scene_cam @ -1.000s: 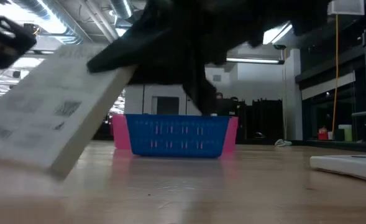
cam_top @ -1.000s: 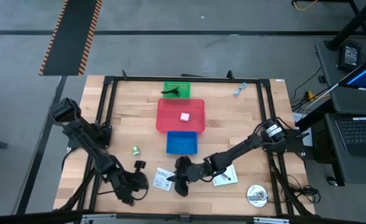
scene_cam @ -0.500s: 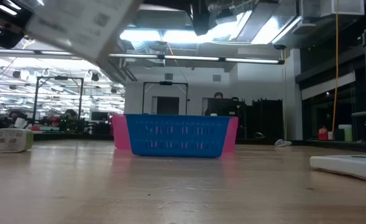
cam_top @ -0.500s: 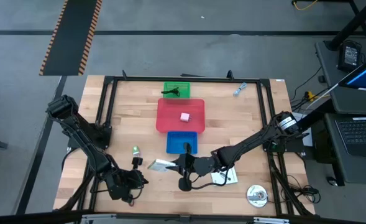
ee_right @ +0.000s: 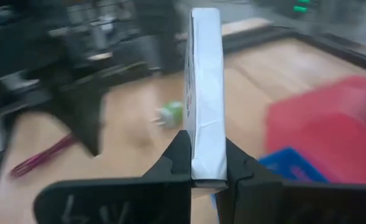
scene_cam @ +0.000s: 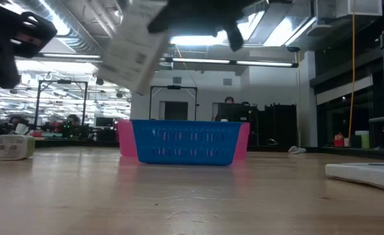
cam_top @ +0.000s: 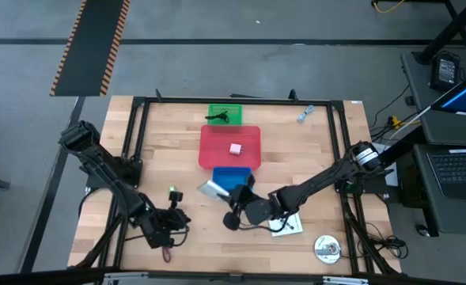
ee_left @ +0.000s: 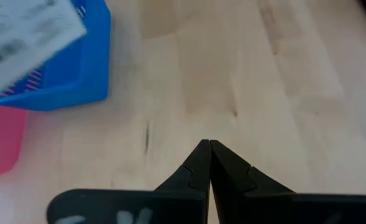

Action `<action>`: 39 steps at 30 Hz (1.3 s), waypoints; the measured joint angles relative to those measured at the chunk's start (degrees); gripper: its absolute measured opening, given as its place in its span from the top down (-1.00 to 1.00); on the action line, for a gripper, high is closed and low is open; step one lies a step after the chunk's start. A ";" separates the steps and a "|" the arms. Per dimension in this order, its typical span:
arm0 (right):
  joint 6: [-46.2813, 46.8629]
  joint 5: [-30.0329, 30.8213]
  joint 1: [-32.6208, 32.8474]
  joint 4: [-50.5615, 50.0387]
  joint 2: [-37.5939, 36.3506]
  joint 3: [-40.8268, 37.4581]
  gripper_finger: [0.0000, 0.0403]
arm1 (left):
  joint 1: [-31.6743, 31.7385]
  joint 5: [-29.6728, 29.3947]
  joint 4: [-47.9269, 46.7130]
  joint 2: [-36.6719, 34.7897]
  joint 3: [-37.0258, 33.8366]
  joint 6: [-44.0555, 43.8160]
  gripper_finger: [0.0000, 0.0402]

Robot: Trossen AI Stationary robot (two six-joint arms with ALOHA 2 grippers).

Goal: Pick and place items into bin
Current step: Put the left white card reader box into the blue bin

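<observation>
Change: the right gripper (cam_top: 234,198) has carried the white printed card (cam_top: 212,189) off the table front and up to the near left corner of the blue bin (cam_top: 233,180); half a second back the card hung lower and further left, a second back it was near the table surface.
Right gripper: clamped on the card's edge; right wrist view shows the card (ee_right: 206,93) pinched upright between both fingers (ee_right: 178,158).
Card position: airborne, tilted, above the bin's rim in the low view (scene_cam: 138,44); not yet over the bin's middle.
Left gripper: (cam_top: 172,224) at the front left of the table, fingers pressed together on nothing (ee_left: 208,163); dark red cord loop (cam_top: 167,254) lies just beside it.
Meaning for task: judged mid-transport; release into the blue bin looks like the next step.
Left on table: second white card (cam_top: 286,224), tiny green piece (cam_top: 172,191), small blue-grey piece (cam_top: 304,114).
Already binned: pink cube (cam_top: 235,148) in the red bin (cam_top: 217,150).
Writing: card carries printed text blocks and barcode-like marks, illegible; no brand readable.
</observation>
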 joint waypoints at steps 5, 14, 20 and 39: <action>6.52 11.12 0.82 -3.42 -0.22 0.01 0.92 | 1.47 1.42 -1.51 -0.09 0.02 2.76 0.98; 23.17 13.41 1.11 -10.03 -0.16 0.02 0.92 | 1.97 2.41 -1.85 -0.09 0.02 6.82 0.98; 31.10 16.06 1.18 -13.05 1.50 0.02 0.92 | 1.97 1.62 -1.65 -0.10 0.02 7.07 0.98; 44.29 18.86 1.16 -13.81 4.62 0.11 0.92 | 1.97 -0.13 -1.11 -0.11 0.02 4.01 0.98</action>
